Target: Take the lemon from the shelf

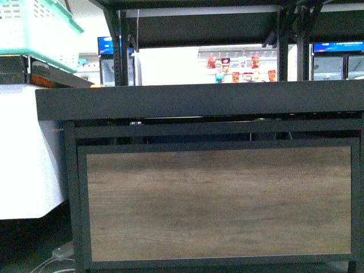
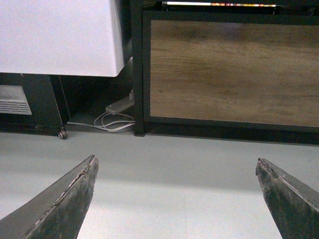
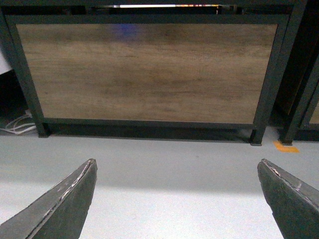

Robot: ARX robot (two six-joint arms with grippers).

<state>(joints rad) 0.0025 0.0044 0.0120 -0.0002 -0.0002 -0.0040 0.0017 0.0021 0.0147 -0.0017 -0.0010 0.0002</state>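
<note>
Lemon's not in view on any cam, prob. up on the shelf [image 1: 199, 99] deck, hidden behind its thick front lip. Left gripper [image 2: 174, 199] & right gripper [image 3: 177, 199] both hang low over the floor [image 2: 174, 159], jaws spread wide, nothing held.

Risks: rising blind, an arm could clip that hard deck edge. A pinch on round, smooth fruit could squirt it away.

Shelf is matte black metal w/ perforated uprights [image 1: 118, 51]. Lower panel [image 1: 219, 199] is flat brown wood-grain. Fingers [image 2: 60, 204] are dark, wedge-shaped, w/ scuffed edges.
</note>
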